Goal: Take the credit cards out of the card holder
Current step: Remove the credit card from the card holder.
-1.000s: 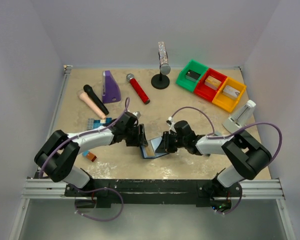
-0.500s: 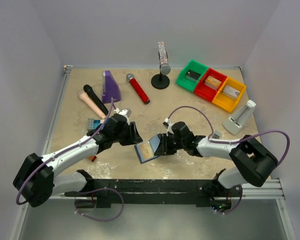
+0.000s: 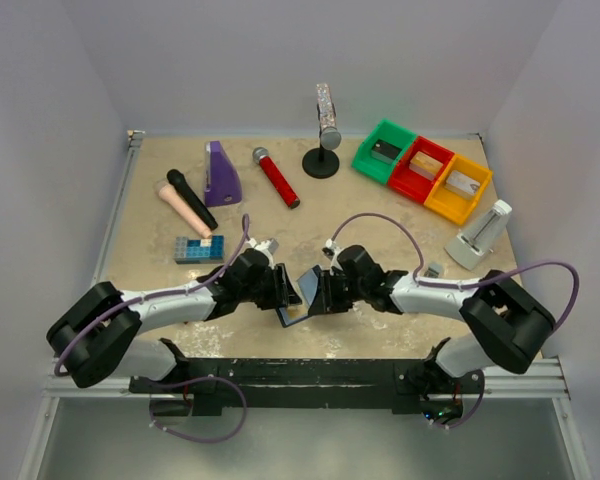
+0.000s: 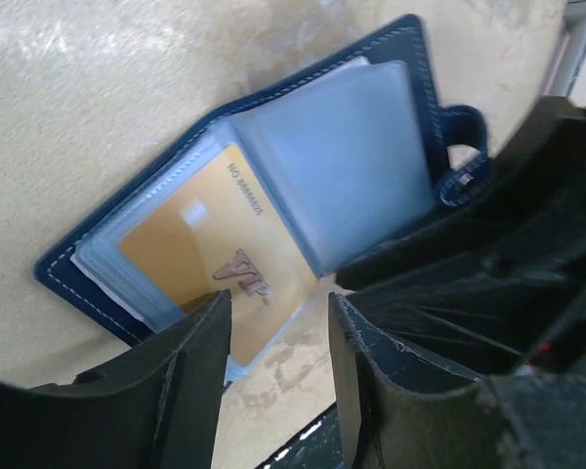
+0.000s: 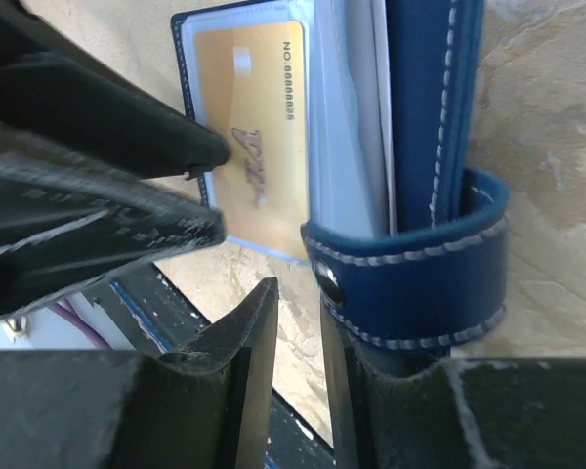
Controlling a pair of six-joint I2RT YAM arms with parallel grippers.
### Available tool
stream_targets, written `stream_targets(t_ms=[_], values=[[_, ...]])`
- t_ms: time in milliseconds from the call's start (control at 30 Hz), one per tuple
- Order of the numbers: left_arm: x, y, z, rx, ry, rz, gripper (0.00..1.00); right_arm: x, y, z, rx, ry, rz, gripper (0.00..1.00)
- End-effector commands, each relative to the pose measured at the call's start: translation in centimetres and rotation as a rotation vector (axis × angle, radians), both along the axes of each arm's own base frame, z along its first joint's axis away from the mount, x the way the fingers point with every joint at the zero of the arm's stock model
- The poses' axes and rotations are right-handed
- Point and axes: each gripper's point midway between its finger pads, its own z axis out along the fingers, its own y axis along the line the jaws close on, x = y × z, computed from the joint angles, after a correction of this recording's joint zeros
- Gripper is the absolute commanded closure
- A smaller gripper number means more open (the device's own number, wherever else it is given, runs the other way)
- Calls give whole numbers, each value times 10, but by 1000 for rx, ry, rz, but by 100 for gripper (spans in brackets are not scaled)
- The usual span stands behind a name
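Left wrist view: card holder (image 4: pixel 415 68) is sitting open between both claws at the front of the worktop (image 4: pixel 98 88), orange-gold credit card (image 4: pixel 205 254) showing inside; left claw (image 4: pixel 278 298) is hovering half-open, empty; right claw (image 5: pixel 298 293), narrowly parted, is gripping nothing.

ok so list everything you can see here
card holder: one, navy, open, between grippers
credit card: one showing, orange-gold, in its sleeve
red microphone, black microphone, beige microphone: one each, far left
silver microphone: one, on black stand, far centre
purple wedge: one, far left
brick block: one, blue, left
bins: three, green, red, yellow, far right
white stand: one, right
left gripper: black, open, at card
right gripper: black, at card holder's edge
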Motion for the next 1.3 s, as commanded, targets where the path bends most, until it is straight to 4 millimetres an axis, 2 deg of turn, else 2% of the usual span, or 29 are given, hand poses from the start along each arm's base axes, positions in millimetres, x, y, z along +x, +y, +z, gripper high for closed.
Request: stream_targets(t_ms=[0,200,333,467,567,733,933,1067,1267], values=[[9,-5,-1,-37,-17,53,53,13,1,28,5,-91,-7,70],[9,13,-18,60,-3,92,57,16,-6,51,-20,-154,2,68],[7,19,-23,106,-1,83,58,18,-6,78,-5,-200,21,68],[7,24,-28,138,-7,74,59,19,4,110,32,-232,77,67],[8,25,-29,155,-13,65,59,25,12,122,25,-242,99,67],[6,29,-31,175,-20,56,59,37,27,121,7,-215,107,68],[3,35,-31,184,-38,45,60,52,39,100,-39,-158,113,70],[-4,46,-37,228,-24,40,60,56,34,81,-87,-121,100,73],[-3,46,-37,238,-37,25,61,50,17,53,-138,-83,84,74]])
